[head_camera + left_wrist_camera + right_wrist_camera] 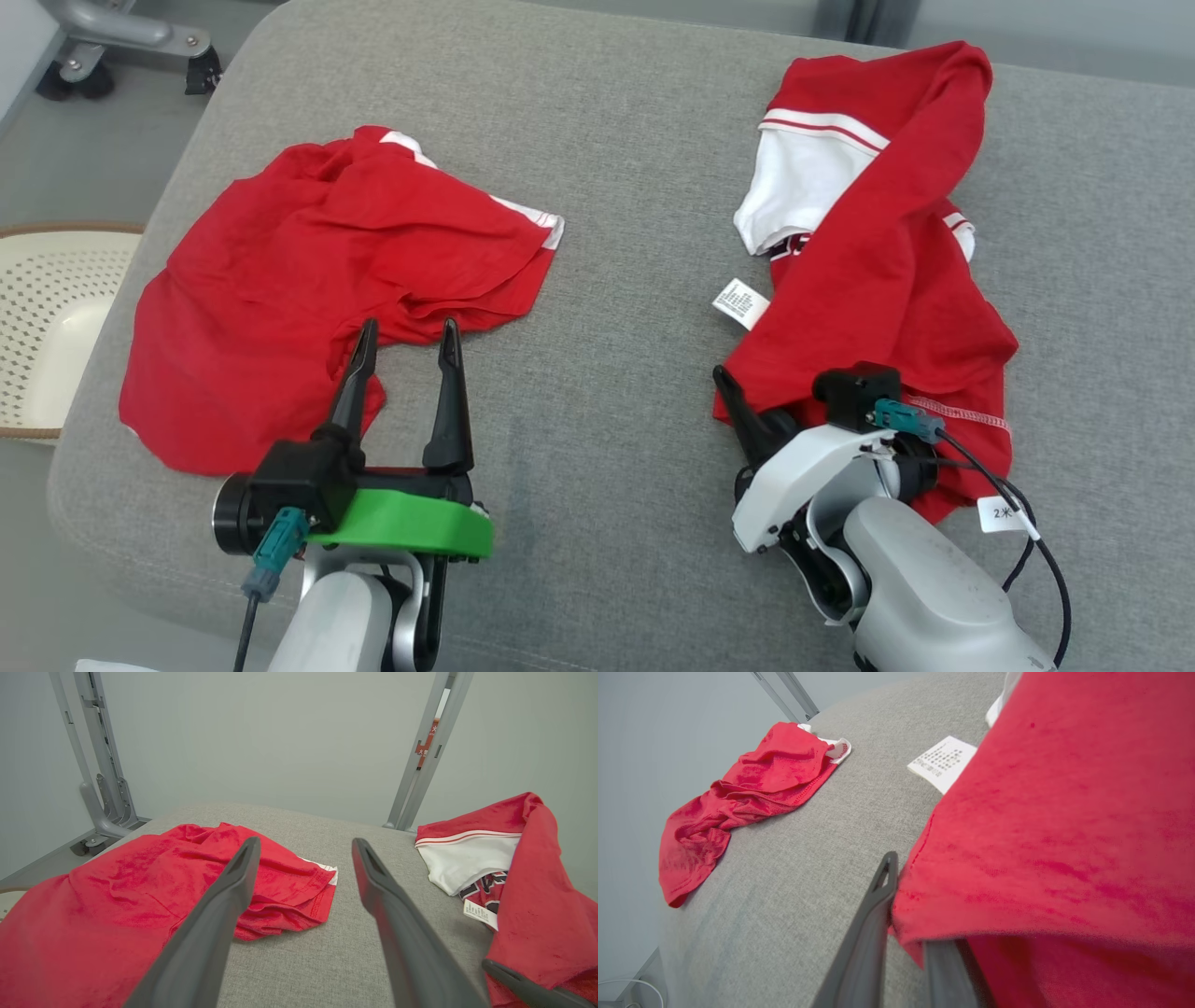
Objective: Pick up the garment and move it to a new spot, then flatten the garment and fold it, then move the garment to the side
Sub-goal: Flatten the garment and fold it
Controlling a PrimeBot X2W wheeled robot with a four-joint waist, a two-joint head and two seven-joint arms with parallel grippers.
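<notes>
**Near hem corner taken for the lift**

The garment (887, 280), red with white trim, is seen crumpled on the right of the grey cushion (635, 420), its care label (740, 303) turned out. The right gripper (742, 401) is set at the near hem corner, fingers narrowed and cloth apparently pinched between them, though one finger is hidden under fabric. A corner hold is judged to let the piece hang free. The left gripper (409, 327) is held wide at the edge of a second red garment (308, 280). A cream basket (47, 308) is placed beside the cushion, and metal frame legs (98, 765) are backed by a pale wall.
</notes>
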